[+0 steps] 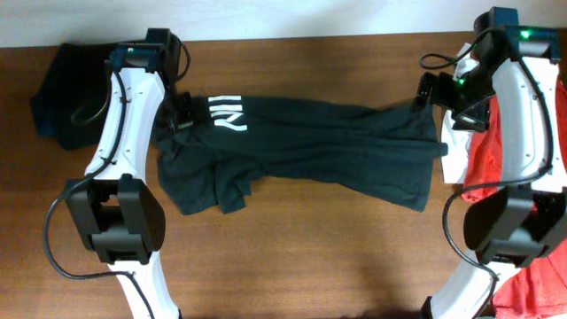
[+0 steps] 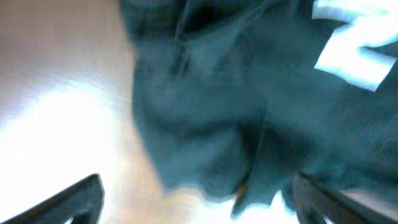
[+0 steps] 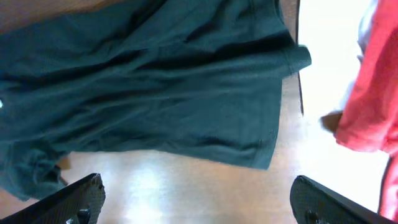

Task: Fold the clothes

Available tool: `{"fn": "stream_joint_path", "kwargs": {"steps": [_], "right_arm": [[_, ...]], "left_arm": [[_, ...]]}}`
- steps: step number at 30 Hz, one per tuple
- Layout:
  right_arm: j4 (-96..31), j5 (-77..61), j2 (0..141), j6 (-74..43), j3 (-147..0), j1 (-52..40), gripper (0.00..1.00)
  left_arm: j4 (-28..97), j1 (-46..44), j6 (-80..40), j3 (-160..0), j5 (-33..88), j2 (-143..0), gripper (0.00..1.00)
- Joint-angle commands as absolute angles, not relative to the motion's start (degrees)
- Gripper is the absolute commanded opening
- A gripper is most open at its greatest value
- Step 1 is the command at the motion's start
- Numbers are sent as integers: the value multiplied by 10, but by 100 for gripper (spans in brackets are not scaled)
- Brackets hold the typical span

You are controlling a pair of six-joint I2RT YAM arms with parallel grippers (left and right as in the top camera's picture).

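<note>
T-shirt spread out, not yet folded.
We note black T-shirt stretched left to right, white lettering leftward, left end bunched; black garment far left, red T-shirt far right.

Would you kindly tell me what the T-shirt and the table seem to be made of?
The T-shirt: soft, matte black fabric, probably a cotton-like knit; it lies in loose wrinkles and has a stitched hem. Its white lettering looks printed. The table: brown wood or wood-look laminate, semi-gloss; faint grain streaks and bright glare show in the wrist views.
</note>
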State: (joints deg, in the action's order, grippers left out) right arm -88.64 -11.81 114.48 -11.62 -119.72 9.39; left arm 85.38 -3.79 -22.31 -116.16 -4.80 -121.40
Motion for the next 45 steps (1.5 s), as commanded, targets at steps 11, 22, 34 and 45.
{"fn": "stream_joint_path", "kwargs": {"steps": [11, 22, 34, 45], "right_arm": [[-973, -81, 1096, -114, -1203, 94, 99], [-972, -68, 1095, -108, -1201, 94, 99], [-960, -68, 1096, -100, -1201, 94, 99], [-838, -67, 1103, -101, -1115, 94, 99]], "left_arm": [[863, -143, -222, -1043, 51, -1186, 89], [700, -142, -207, -889, 77, -1186, 77], [699, -126, -196, -886, 56, -1184, 1], [773, -126, -196, -921, 31, -997, 1]]}}
